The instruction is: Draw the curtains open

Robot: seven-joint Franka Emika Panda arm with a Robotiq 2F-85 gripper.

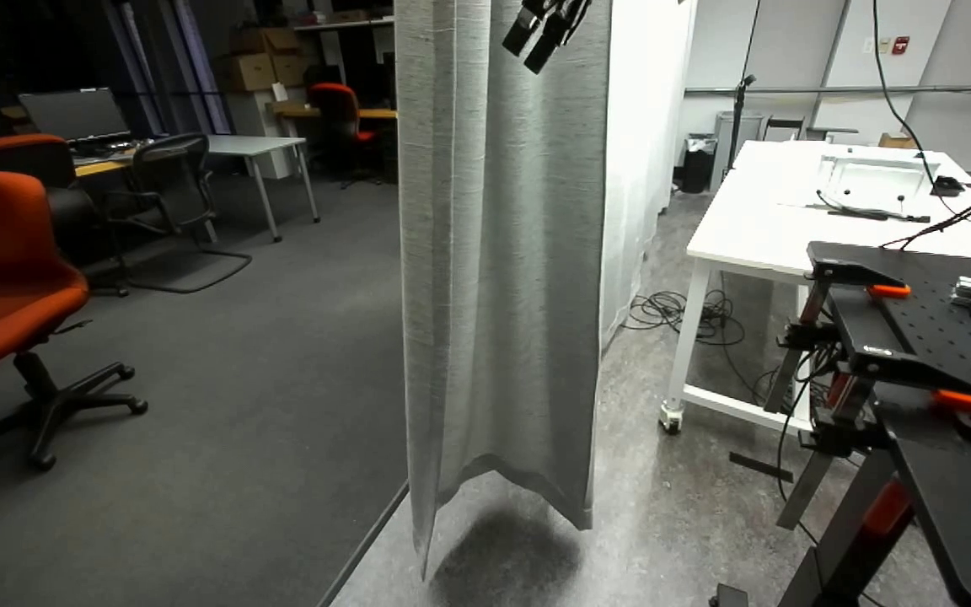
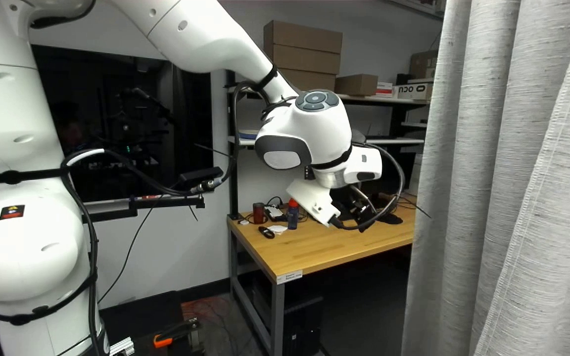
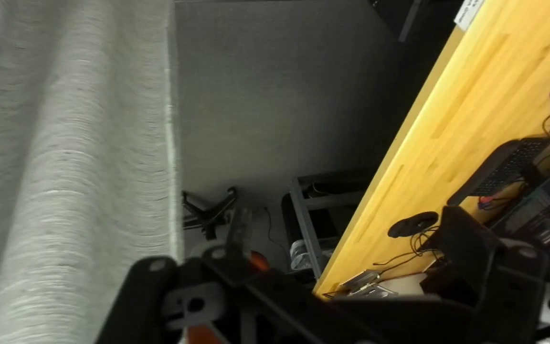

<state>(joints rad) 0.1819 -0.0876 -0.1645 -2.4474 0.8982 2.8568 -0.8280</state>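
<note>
We have the gripper up front, jaws spread wide in the wrist view. Behind it in an exterior view, the curtains hang pale grey, deep-folded, wavy-hemmed, between grey carpet and white table. Farther back, cardboard boxes.

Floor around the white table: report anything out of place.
A black cable tangle sprawls near the curtains, a possible trip hazard. A dark strip lies on the floor in front of the white table, possibly dropped.
</note>
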